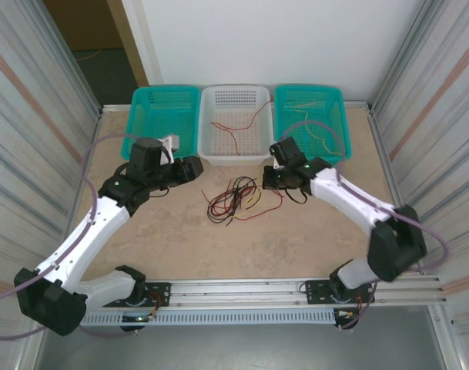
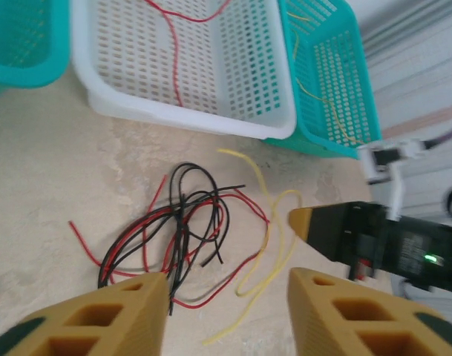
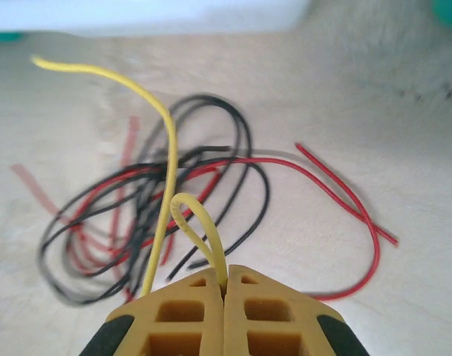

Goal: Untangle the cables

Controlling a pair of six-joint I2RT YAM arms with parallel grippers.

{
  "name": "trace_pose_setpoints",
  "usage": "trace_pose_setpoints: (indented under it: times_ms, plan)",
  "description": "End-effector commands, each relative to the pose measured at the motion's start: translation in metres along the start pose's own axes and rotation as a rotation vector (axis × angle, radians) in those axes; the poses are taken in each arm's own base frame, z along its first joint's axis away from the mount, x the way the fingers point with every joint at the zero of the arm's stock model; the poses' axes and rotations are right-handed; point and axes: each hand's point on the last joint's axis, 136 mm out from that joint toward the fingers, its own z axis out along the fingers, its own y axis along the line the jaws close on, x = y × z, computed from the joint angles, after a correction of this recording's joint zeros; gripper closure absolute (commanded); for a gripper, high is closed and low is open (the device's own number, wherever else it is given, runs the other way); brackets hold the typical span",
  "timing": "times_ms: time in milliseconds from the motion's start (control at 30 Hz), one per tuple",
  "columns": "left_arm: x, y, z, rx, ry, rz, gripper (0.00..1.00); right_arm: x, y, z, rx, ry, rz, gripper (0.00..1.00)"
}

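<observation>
Bottom of the right wrist view: the right gripper [image 3: 226, 285] has its fingers pressed together on the yellow cable [image 3: 168, 148], with a small loop poking up from the pinch. Just beyond, mid-frame, that strand crosses in front of the red and black cables [image 3: 148, 185], which lie loosely tangled on the table. In the left wrist view, the left gripper [image 2: 227, 280] hangs near the heap, fingers wide apart, holding nothing. The danger, I'd say: pull now and yellow may snag and drag the unpinned bundle along, or slip free. Top of frame, the white basket [image 2: 196, 119].
</observation>
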Motion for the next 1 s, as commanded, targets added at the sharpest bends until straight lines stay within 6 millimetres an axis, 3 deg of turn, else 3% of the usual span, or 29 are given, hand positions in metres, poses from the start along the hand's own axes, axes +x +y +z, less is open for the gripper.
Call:
trace_pose_setpoints:
  times_ms: [0,167,300,433,633,833,967]
  plan:
    - [-0.007,-0.037,0.003,0.108,-0.001,0.084,0.39,0.005,-0.003,-0.038,0.017,-0.034,-0.127,1.00]
    - [-0.008,-0.064,0.020,0.155,0.030,0.118,0.36,-0.013,0.030,-0.090,-0.090,-0.165,-0.247,1.00]
    - [-0.015,-0.080,0.027,0.213,0.024,0.096,0.33,-0.021,0.050,-0.106,-0.138,-0.186,-0.297,1.00]
    - [-0.020,-0.087,0.030,0.237,0.015,0.084,0.32,-0.019,0.068,-0.108,-0.168,-0.185,-0.349,1.00]
    - [-0.022,-0.081,0.028,0.207,-0.005,0.095,0.31,-0.011,0.079,-0.103,-0.176,-0.162,-0.389,1.00]
    - [-0.020,-0.077,0.030,0.217,-0.008,0.060,0.37,-0.008,0.081,-0.097,-0.170,-0.144,-0.392,1.00]
    - [-0.027,-0.073,0.028,0.268,-0.022,-0.031,0.35,-0.009,0.079,-0.091,-0.151,-0.141,-0.379,1.00]
